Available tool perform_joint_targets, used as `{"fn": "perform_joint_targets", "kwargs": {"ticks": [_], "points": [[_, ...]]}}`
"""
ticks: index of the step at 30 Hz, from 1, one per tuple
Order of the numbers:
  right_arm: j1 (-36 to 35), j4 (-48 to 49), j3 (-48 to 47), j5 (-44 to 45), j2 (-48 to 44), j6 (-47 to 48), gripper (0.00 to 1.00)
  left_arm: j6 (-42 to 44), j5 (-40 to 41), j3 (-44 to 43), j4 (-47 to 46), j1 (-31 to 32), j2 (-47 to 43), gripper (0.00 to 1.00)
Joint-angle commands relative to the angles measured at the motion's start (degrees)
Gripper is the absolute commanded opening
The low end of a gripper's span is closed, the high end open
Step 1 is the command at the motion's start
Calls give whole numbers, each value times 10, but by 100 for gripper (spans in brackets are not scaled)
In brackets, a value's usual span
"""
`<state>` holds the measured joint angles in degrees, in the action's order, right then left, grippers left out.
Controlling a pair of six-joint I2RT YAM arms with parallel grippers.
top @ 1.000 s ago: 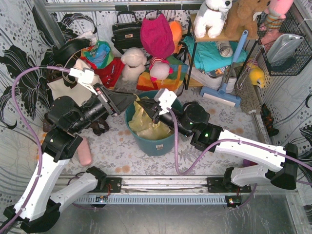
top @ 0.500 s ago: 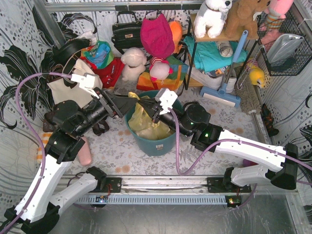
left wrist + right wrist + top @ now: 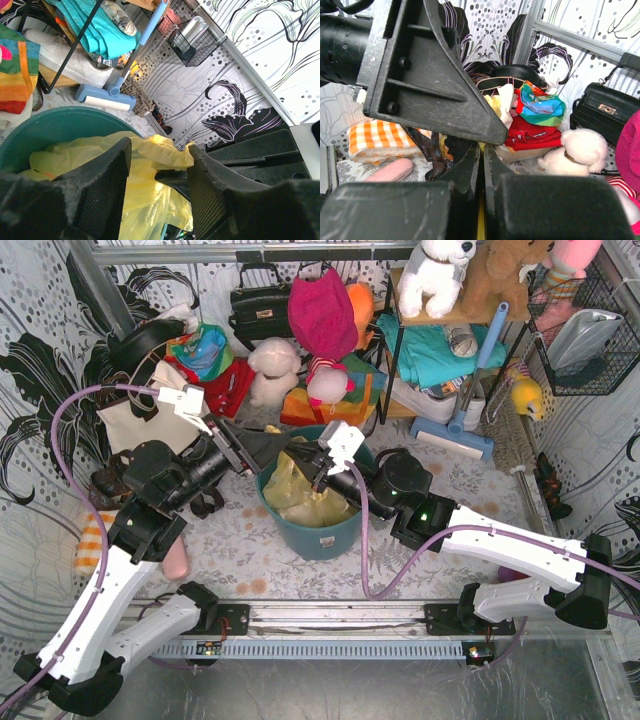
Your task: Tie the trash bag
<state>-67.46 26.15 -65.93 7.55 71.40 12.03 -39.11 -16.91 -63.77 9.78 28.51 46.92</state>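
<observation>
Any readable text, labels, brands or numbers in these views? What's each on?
None readable in any view.
The trash bag, teal bin and black handbag show no print.
The small board on the front rail is too small to tell.

top external camera looks down from above and behind the arm bases, taking in the teal bin (image 3: 320,535) at centre and the cluttered far wall. left wrist camera sits close over the bin's rim, facing the far right corner; both views share the trash bag (image 3: 290,495) and blue sweeper (image 3: 455,435). right wrist camera, equally close, faces the far left corner, sharing the black handbag (image 3: 260,305) with the overhead.
</observation>
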Motion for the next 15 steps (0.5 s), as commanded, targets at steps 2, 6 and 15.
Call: {"fn": "perform_joint_targets", "kwargs": {"ticks": [2, 6, 15], "points": [[0, 40, 0, -10, -10, -8, 0, 1, -12, -8, -44, 2, 9, 50], [0, 41, 0, -11, -8, -8, 0, 0, -13, -5, -50, 2, 13, 40], [0, 30, -2, -7, -16, -18, 1, 1, -22, -7, -62, 2, 16, 0]]}}
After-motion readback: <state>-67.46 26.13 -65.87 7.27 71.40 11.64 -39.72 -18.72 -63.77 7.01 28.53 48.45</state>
